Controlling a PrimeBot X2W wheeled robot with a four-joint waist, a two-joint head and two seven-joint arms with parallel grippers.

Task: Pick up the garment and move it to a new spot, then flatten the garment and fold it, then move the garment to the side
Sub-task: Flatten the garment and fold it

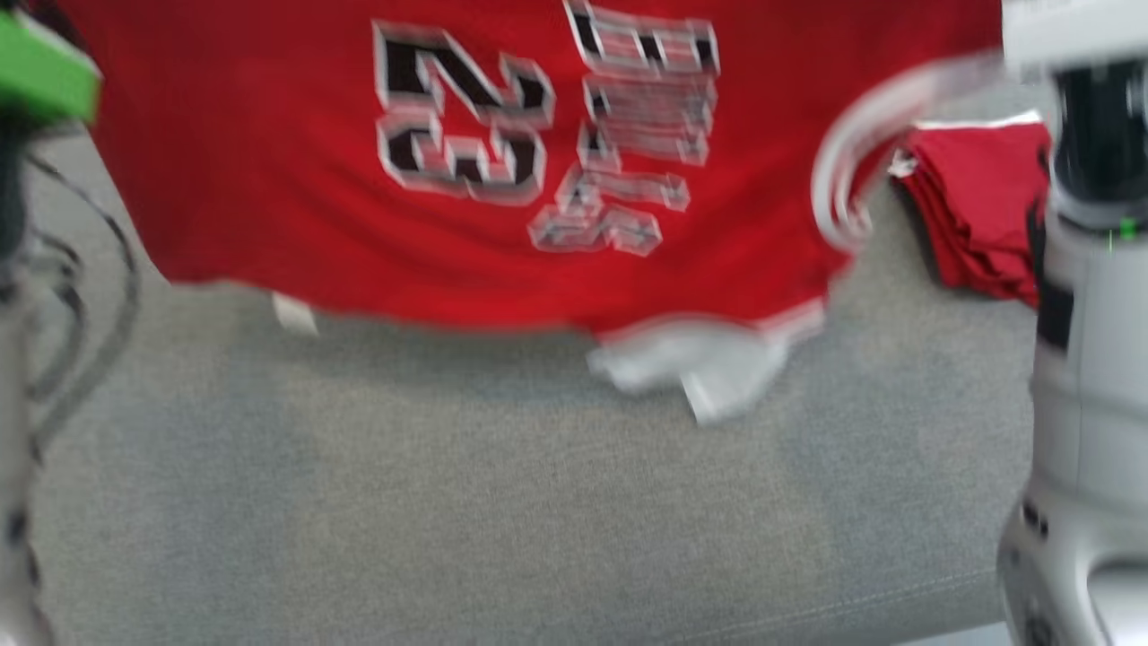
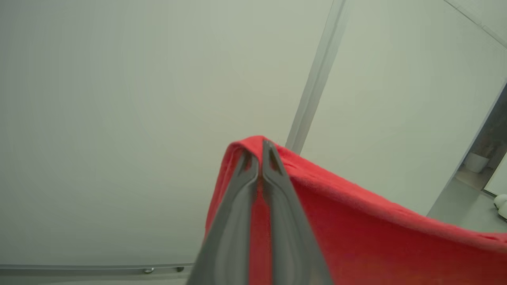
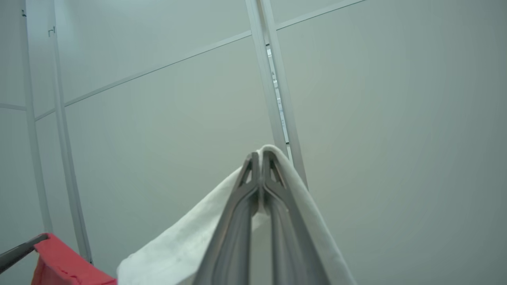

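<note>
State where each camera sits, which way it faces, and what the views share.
Head view: on the head, looking down at the grey surface; right arm at its edge.
Left wrist view: left wrist, facing a pale wall; left gripper shut on the red garment.
Right wrist view: right wrist, facing the wall; right gripper shut on its white trim.
Shared: the garment, in all three.

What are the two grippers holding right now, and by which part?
Both hold the red jersey: the left gripper pinches a folded red edge, the right gripper pinches a white part, likely its trim.
</note>
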